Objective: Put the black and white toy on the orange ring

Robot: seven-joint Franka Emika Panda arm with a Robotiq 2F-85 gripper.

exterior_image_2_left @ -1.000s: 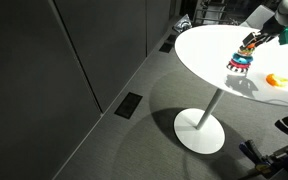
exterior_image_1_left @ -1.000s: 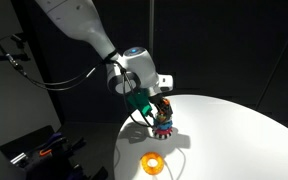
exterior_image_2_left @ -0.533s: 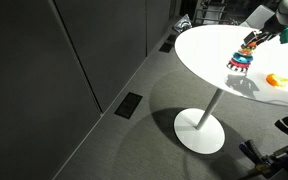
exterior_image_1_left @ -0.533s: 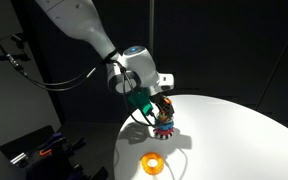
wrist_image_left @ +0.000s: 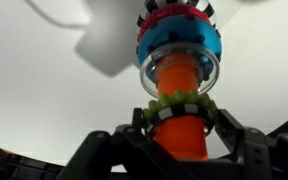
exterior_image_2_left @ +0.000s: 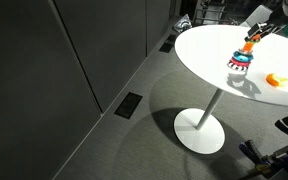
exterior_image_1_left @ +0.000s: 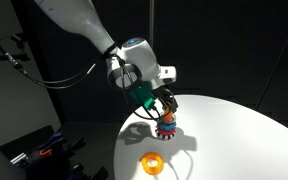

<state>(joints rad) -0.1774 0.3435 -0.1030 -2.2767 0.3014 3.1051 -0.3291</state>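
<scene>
Toy sits high on the upright peg, pinched between part-closed jaws straddling it, so exit looks straight up the peg axis, then across to ring, flat on tabletop, clear of stack.

Site: robotics lab in office-type space | Evidence: large robot arm trailing loose cables, equipment stand alongside | Floor: grey carpet with inset floor box | Walls: dark partition panels | Furniture: round white pedestal table, no domestic fittings seen.
</scene>
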